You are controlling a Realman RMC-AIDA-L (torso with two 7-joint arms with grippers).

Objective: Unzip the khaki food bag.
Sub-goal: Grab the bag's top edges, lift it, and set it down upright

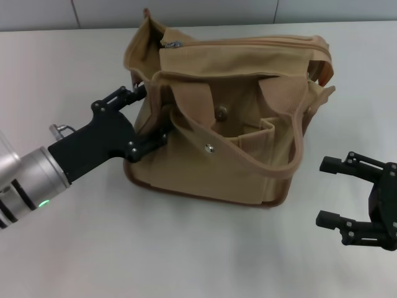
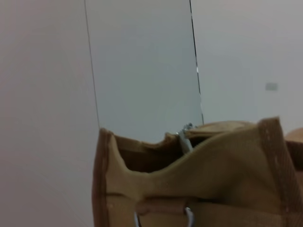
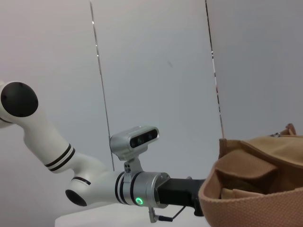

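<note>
Left gripper [image 1: 147, 115] is pressed against the left end of the khaki food bag [image 1: 229, 149], fingers spread, one up by the handle ring, one low on the side panel. Bag stands upright mid-table [image 1: 186, 254]; zipper pull [image 1: 172, 44] sits at the bag's top left corner. Right gripper [image 1: 332, 192] hovers off the bag's right base edge, fingers spread, holding nothing, with bare table between them.

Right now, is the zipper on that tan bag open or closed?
Mostly closed: the zipper pull sits near the khaki food bag's left end.
</note>
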